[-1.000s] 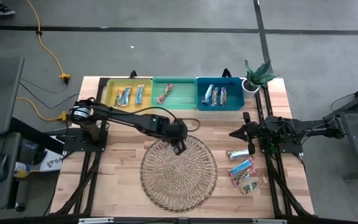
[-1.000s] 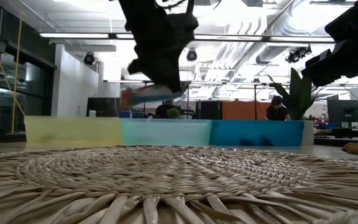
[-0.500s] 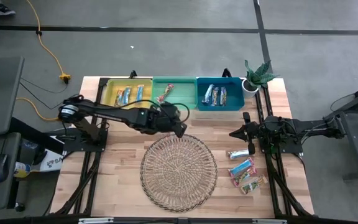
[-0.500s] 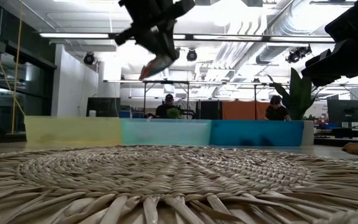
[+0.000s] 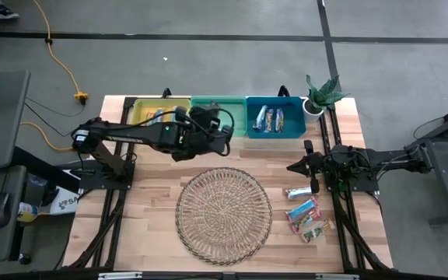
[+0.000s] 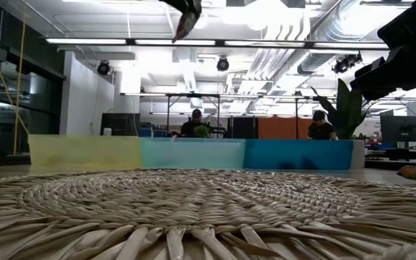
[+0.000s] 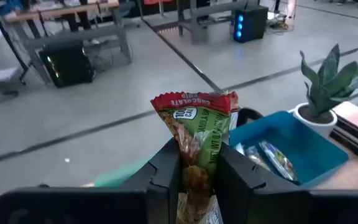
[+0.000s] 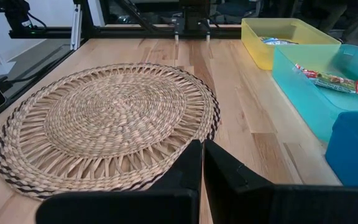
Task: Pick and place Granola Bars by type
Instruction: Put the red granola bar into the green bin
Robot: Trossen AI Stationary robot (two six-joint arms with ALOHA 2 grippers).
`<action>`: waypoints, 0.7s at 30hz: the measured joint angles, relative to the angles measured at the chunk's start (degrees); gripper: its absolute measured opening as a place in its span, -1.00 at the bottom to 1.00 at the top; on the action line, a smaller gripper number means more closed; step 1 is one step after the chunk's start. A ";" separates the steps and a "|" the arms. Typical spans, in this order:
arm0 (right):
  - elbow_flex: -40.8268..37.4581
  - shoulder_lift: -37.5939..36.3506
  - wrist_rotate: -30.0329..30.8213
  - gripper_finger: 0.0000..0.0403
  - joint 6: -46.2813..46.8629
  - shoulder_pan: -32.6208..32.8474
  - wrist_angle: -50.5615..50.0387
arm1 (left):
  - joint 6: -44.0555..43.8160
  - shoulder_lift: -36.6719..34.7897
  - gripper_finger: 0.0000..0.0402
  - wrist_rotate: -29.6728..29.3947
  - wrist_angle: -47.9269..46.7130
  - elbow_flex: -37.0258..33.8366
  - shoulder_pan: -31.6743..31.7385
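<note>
You had the wicker tray at the middle of the tabletop, three bins in a row behind it, the plant at their right end, and loose bars right of the tray.

The robot has two dark arms. The left arm is black and made of long thin parts, with a round silver joint near its base. The right arm is black too, with thick blocky parts and thin black cables along it. The left gripper has two flat black fingers with smooth sides and square edges. The right gripper has two black fingers with slanted tips.
</note>
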 joint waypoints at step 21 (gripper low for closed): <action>0.00 0.00 0.00 -1.00 0.01 0.00 0.00 | 4.23 0.08 -0.63 2.13 3.17 1.54 4.38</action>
